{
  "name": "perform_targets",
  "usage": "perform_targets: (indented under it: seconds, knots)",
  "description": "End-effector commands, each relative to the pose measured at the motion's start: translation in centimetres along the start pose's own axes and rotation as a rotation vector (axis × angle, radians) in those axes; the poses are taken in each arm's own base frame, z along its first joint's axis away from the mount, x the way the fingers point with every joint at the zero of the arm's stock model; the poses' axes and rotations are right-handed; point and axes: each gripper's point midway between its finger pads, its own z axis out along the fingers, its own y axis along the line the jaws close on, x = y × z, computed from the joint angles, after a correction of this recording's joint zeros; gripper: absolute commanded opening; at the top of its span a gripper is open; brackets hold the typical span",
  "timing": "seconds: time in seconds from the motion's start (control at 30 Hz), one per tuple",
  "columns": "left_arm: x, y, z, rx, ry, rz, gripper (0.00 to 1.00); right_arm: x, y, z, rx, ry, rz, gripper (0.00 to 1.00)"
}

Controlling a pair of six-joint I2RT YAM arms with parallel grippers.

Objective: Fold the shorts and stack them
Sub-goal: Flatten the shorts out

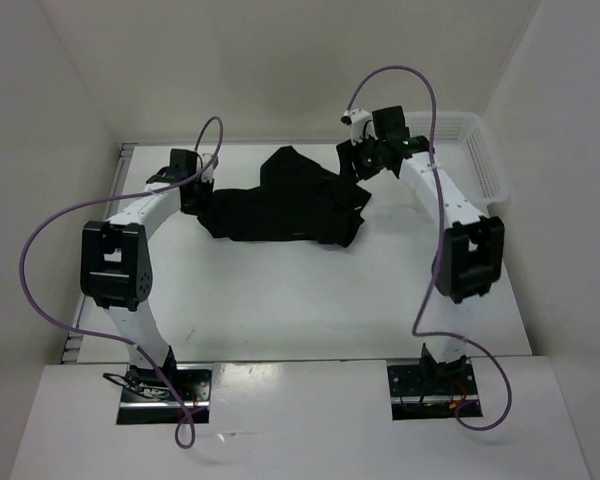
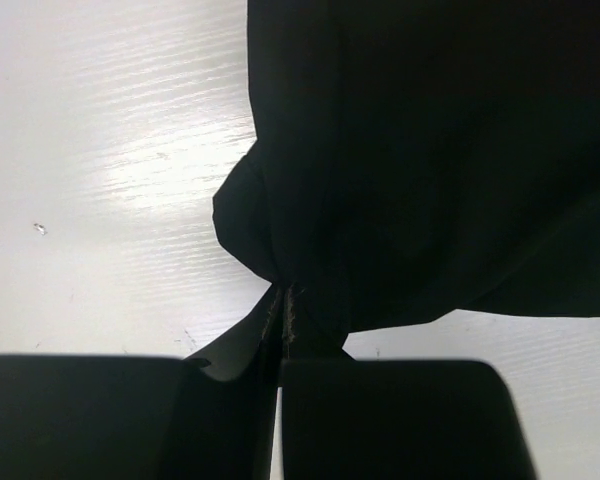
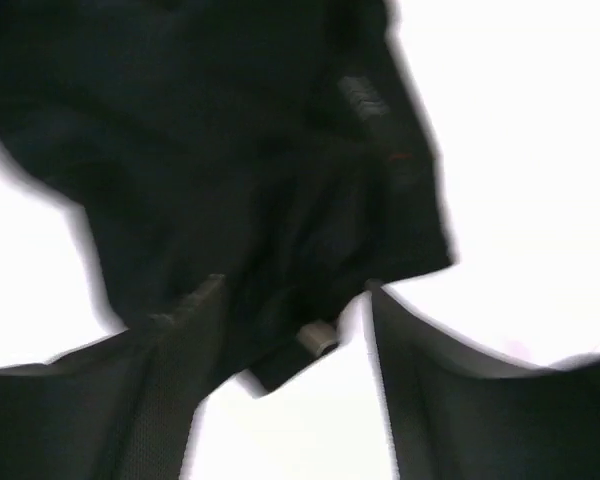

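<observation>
My white workspace
A pale table [image 1: 280, 300] lies before me, boxed by plain white walls [image 1: 300, 60]; soft light glares off its surface.

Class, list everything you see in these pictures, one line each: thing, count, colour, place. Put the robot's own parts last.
shorts: one, black, bunched on the far middle of the table
basket: one, white mesh, far right corner of the table
table: one, white, under everything
cables: two, purple, one looping along each arm
arms: two, white with black joints, bases at the near edge
left gripper: one, black, shut on the shorts' left edge
right gripper: one, black, open over the shorts' right end
</observation>
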Motion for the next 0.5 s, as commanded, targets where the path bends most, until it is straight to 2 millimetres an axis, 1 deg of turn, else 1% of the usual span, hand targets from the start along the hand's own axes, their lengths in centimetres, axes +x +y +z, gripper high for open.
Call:
perform_targets:
  seconds: [0.0, 0.03, 0.07, 0.1, 0.13, 0.17, 0.2, 0.23, 0.3, 0.33, 0.37, 0.4, 0.43, 0.47]
  knots:
    - [-0.4, -0.8, -0.5, 0.026, -0.029, 0.012, 0.0, 2.2, 5.6, -4.2, -0.042, -0.044, -0.164, 0.59]
    - [-0.4, -0.8, -0.5, 0.026, -0.029, 0.012, 0.0, 3.6, 6.1, -5.0, -0.056, -0.03, -0.191, 0.55]
    - [0.0, -0.8, -0.4, 0.027, -0.02, 0.011, 0.0, 4.9, 7.2, -5.4, -0.088, -0.018, -0.22, 0.52]
    - [0.0, -0.8, -0.4, 0.027, -0.02, 0.011, 0.0, 6.8, 8.7, -5.8, -0.137, 0.016, -0.231, 0.43]
    - [0.0, -0.8, -0.4, 0.027, -0.02, 0.011, 0.0, 9.5, 9.5, -6.2, -0.157, 0.055, -0.26, 0.41]
    - [0.0, -0.8, -0.4, 0.027, -0.02, 0.011, 0.0, 11.1, 10.8, -6.2, -0.186, 0.089, -0.28, 0.41]
    - [0.0, -0.8, -0.4, 0.027, -0.02, 0.011, 0.0, 14.1, 11.1, -5.7, -0.187, 0.152, -0.289, 0.43]
    - [0.0, -0.8, -0.4, 0.027, -0.02, 0.011, 0.0, 14.9, 11.3, -5.5, -0.171, 0.163, -0.305, 0.47]
    - [-0.2, -0.8, -0.3, 0.026, -0.029, 0.012, 0.0, 16.5, 11.3, -4.3, -0.108, 0.183, -0.339, 0.47]
    - [-0.2, -1.4, -0.3, 0.042, -0.03, 0.021, 0.0, 17.1, 11.1, -3.5, -0.093, 0.193, -0.348, 0.49]
    - [-0.2, -1.4, -0.3, 0.042, -0.03, 0.021, 0.0, 17.2, 10.7, -3.0, -0.073, 0.187, -0.352, 0.51]
    - [-0.2, -1.4, -0.3, 0.042, -0.03, 0.021, 0.0, 17.8, 10.1, -2.3, -0.041, 0.191, -0.346, 0.52]
    - [-0.2, -1.9, -0.3, 0.048, -0.029, 0.029, 0.0, 16.5, 9.7, -1.3, -0.012, 0.13, -0.358, 0.53]
    - [-0.2, -1.9, -0.3, 0.048, -0.029, 0.029, 0.0, 16.7, 9.3, -0.4, 0.002, 0.125, -0.36, 0.53]
